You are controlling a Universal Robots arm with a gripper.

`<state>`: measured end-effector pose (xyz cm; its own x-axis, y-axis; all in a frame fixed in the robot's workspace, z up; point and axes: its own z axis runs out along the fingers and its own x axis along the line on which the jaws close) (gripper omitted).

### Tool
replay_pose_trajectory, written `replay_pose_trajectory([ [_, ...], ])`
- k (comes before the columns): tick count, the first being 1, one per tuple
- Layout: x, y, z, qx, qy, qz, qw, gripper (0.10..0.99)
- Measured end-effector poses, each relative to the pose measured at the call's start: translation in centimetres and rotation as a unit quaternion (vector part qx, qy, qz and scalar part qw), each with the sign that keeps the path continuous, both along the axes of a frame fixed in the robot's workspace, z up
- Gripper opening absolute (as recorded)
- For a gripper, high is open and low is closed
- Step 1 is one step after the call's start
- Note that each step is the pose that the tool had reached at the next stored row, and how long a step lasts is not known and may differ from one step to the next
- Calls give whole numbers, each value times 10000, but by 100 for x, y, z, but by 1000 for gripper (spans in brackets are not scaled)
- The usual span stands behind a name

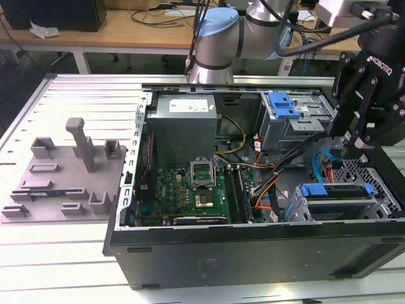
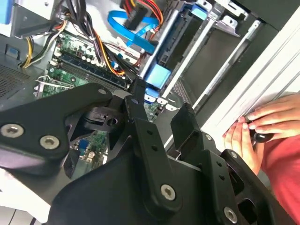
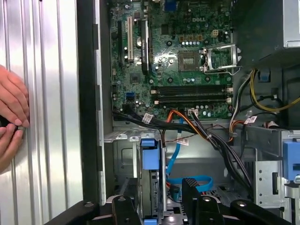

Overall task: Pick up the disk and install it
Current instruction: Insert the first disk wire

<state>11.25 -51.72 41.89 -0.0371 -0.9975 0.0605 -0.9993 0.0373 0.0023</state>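
Silver rectangular hard drive (image 1: pixel 335 192) with a bright blue plastic frame sits in the black metal computer case (image 1: pixel 253 253). Its long axis runs 9-to-3 in the exterior view, at 6 o'clock below the black claw (image 1: pixel 347 140), which is spread wide and empty.

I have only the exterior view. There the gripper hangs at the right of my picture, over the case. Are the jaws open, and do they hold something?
Observer: They are open. In both wrist views the gripper has its jaws apart, with nothing between them.
Operator: Is anybody close to the case?
Observer: Yes. In both wrist views a person's hands rest on the table, beside the case.
Operator: Where does the gap between the jaws point?
Observer: In the first wrist view it lines up with the disk, which stands on edge in its cage.
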Motion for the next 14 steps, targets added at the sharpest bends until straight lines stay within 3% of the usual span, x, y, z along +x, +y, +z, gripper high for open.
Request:
replay_pose_trajectory([
  [4,10,136,-1,-106,0,0,9999,502],
  [5,59,202,-1,-135,6,0,9999,502],
  [6,104,228,-4,-143,16,0,9999,502],
  [8,266,250,-16,-144,83,1,9999,502],
  [10,364,264,-25,-143,116,1,9998,502],
  [11,405,302,-29,-162,125,2,9998,502],
  [13,436,392,-46,-348,133,0,9993,502],
  [14,446,445,-56,-483,137,-2,9987,502],
])
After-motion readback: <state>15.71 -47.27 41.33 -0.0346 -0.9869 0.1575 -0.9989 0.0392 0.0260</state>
